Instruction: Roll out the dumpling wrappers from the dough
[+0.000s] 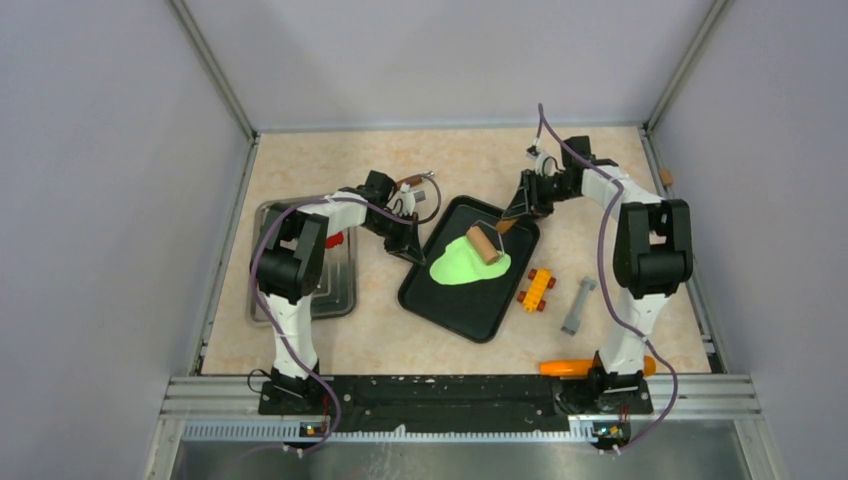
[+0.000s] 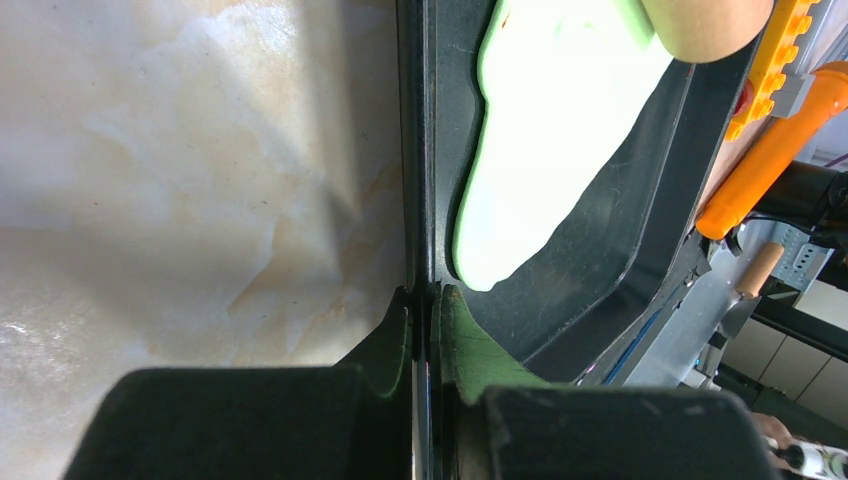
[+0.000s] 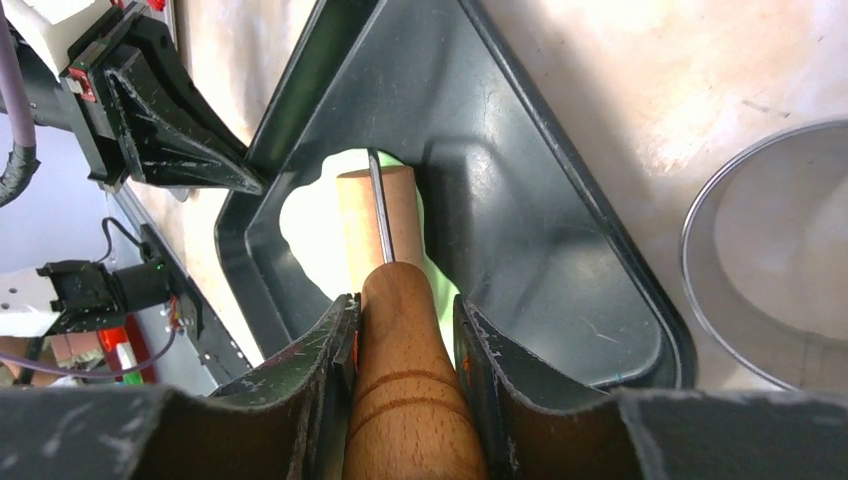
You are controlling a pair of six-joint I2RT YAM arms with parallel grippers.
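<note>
Underneath everything: beige marbled bench [image 1: 330, 160]. At its left, silver tray [image 1: 340, 292], largely hidden under the left arm; red bit inside, too covered to identify. In the middle, black tray [image 1: 462, 308] set at an angle.

On the black tray, toward its far half: the dough [image 1: 458, 266], flattened into a ragged lime-green sheet. Far edge covered by the wooden rolling pin [image 1: 486, 243] lying across it. In the left wrist view, washed out nearly white and cut off at the top.

Left end effector [image 2: 425, 300] pressed together on the black tray's left rim, one finger outside the wall, one inside. Right end effector [image 3: 405, 305] clamped around the rolling pin's handle; roller end resting on the dough.

Right of the black tray, on the bench: yellow toy car [image 1: 537, 289], then a grey tool [image 1: 578, 306], kind unclear. Nearer, an orange object [image 1: 568, 367], half hidden behind the right arm's base. Round metal rim [image 3: 700, 300] in the right wrist view, cut off at the frame edge.
</note>
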